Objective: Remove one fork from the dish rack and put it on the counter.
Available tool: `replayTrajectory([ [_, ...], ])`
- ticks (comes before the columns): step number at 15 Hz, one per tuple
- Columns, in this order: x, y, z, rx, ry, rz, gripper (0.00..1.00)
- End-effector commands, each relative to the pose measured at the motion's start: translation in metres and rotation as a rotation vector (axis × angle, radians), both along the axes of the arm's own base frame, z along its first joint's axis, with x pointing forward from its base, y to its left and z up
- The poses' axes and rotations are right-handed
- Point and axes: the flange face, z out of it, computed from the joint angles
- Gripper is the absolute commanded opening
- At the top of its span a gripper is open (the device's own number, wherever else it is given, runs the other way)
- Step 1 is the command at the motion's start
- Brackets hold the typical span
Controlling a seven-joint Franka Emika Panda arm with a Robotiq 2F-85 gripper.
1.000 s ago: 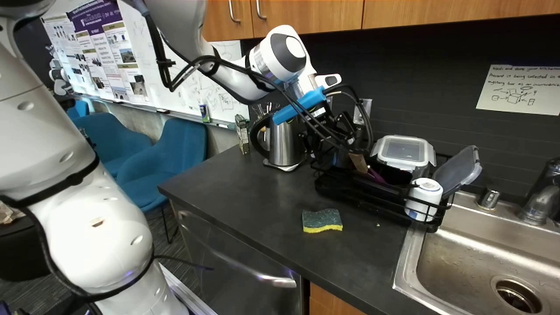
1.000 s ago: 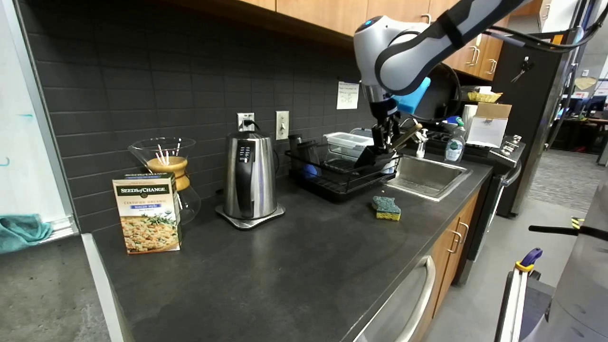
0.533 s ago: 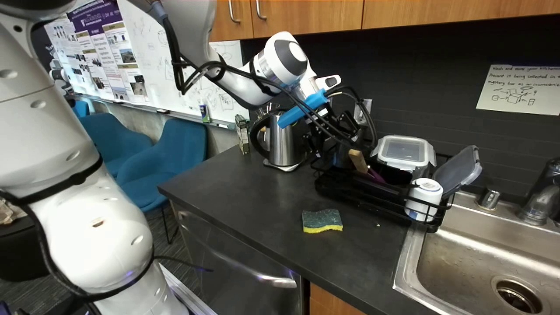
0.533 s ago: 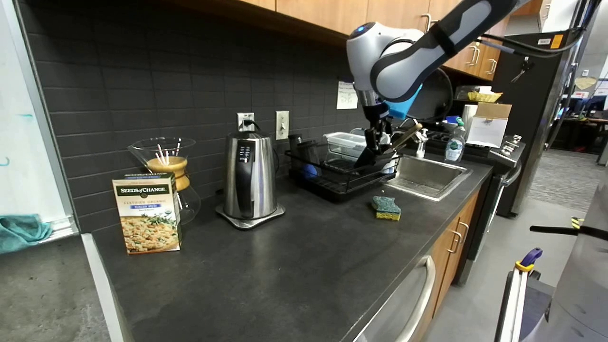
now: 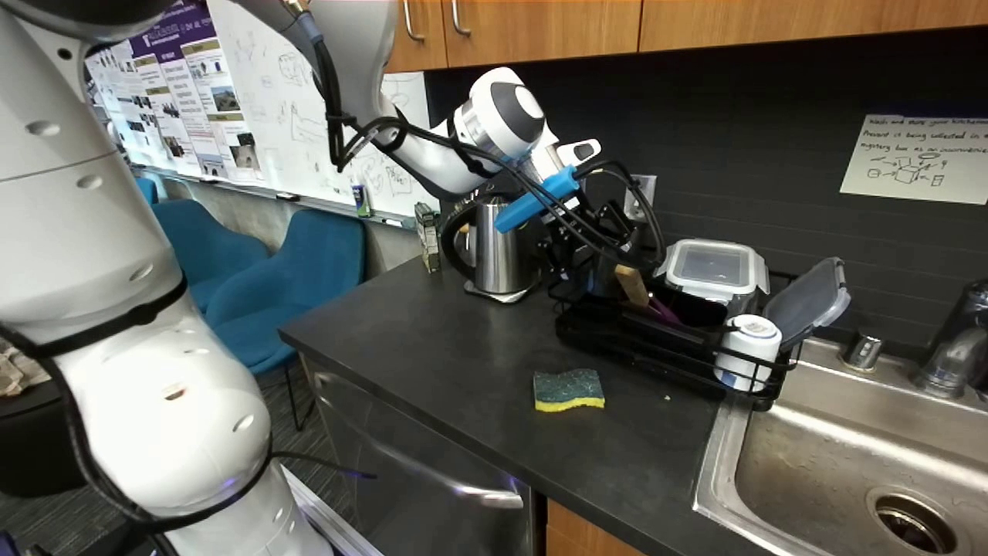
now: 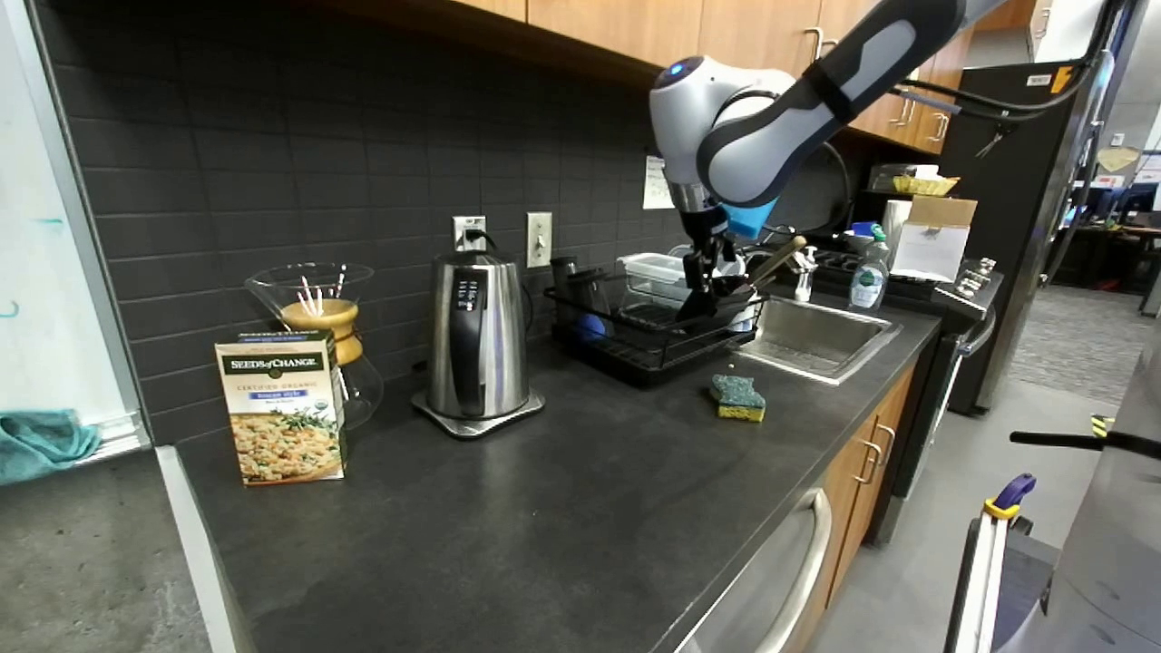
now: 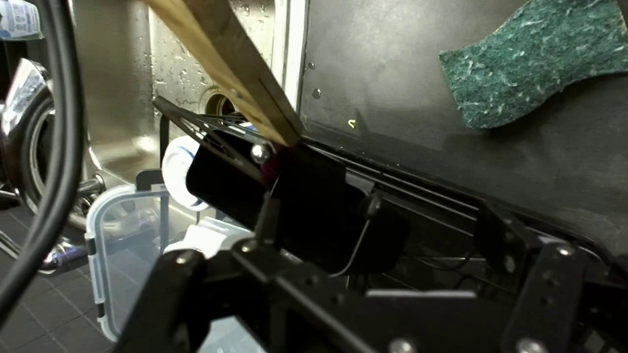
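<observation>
The black wire dish rack (image 6: 635,366), low and rectangular with a solid base, stands upright and loaded directly beneath the gripper (image 7: 385,229); in the wrist view its inside is mostly too dark to make out. The matte charcoal counter (image 6: 535,508), long and flat, bears the rack and spreads well away from the gripper.
</observation>
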Motion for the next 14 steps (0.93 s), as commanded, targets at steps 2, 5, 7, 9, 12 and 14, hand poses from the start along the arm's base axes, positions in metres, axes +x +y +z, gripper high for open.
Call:
replayTrajectory([
  [2, 0.0129, -0.0013, -0.0013, -0.042, -0.014, 0.006, 1.00],
  [5, 0.0137, -0.0032, -0.0015, -0.055, -0.013, 0.007, 1.00],
  [7, 0.0139, -0.0043, -0.0019, -0.062, -0.013, 0.005, 1.00],
  [9, 0.0139, -0.0050, -0.0020, -0.067, -0.013, 0.004, 0.97],
  [12, 0.0136, -0.0061, -0.0020, -0.071, -0.012, 0.003, 0.94],
  [14, 0.0134, -0.0069, -0.0023, -0.073, -0.011, 0.002, 0.95],
])
